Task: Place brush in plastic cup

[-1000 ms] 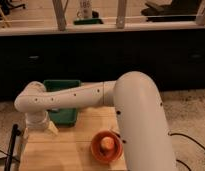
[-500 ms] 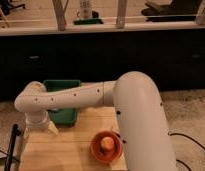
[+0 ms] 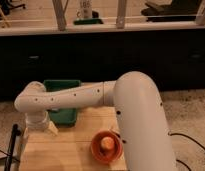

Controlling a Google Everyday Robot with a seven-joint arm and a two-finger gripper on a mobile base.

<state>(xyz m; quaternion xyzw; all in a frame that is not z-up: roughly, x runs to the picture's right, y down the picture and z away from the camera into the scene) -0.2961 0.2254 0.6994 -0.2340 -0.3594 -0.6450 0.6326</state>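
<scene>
My white arm [image 3: 91, 95] reaches from the right across to the left end of the wooden table [image 3: 61, 152]. The gripper [image 3: 37, 124] hangs at the arm's left end, low over the table's back left corner, and the wrist housing mostly covers it. A small pale yellowish shape [image 3: 52, 128] is the gripper's own right finger; I cannot make out the plastic cup. The brush is hidden or out of view.
A dark green rectangular tray [image 3: 63, 114] sits at the table's back, partly behind the arm. An orange bowl [image 3: 107, 146] holding an orange object stands at the front right. A dark pole [image 3: 14, 145] leans beside the table's left edge. A dark cabinet wall runs behind.
</scene>
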